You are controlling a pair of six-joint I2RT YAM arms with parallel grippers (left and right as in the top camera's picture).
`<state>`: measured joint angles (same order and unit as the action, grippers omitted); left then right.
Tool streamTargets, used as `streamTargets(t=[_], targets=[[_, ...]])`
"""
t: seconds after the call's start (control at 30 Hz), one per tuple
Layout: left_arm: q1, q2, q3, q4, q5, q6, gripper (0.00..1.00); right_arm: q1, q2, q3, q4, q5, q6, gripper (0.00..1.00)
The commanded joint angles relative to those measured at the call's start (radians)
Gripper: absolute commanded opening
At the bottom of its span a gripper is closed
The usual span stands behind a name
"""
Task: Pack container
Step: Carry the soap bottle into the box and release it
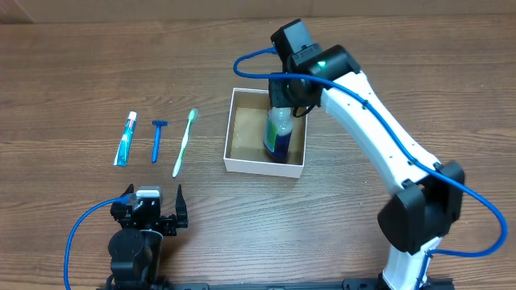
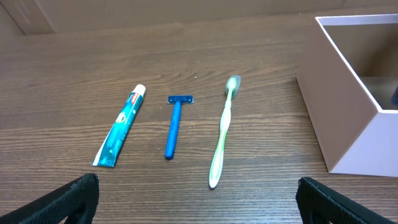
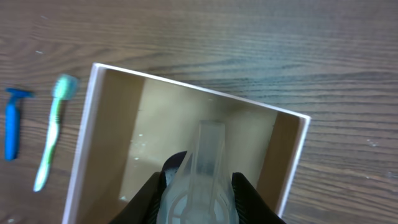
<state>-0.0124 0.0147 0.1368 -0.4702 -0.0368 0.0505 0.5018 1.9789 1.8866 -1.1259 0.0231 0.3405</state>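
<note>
Sitting flat, container [image 1: 262, 167] mouth upward

Soft, even light falls from above on the wooden table [image 1: 97, 72], so the toothbrush [image 2: 222, 134] and razor [image 2: 173, 127] cast only thin, faint shadows. The container [image 2: 348, 118] has a near wall in dull shade, while its floor shows a pale sheen in the right wrist view. There the bottle [image 3: 202, 180], close to the lens, is blurred and out of focus.
</note>
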Motion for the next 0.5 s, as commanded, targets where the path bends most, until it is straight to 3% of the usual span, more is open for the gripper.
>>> streamTargets(t=[0.0, 0.23, 0.47], targets=[[0.006, -0.01, -0.005, 0.005, 0.011, -0.021, 1.0, -0.016, 0.001, 0.017, 0.017, 0.05, -0.001, 0.22], [0.006, -0.01, -0.005, 0.005, 0.011, -0.021, 1.0, -0.018, 0.001, 0.019, 0.08, 0.099, -0.084, 0.26], [0.006, -0.01, -0.005, 0.004, 0.011, -0.021, 1.0, -0.018, 0.0, 0.018, 0.118, 0.175, -0.132, 0.38]])
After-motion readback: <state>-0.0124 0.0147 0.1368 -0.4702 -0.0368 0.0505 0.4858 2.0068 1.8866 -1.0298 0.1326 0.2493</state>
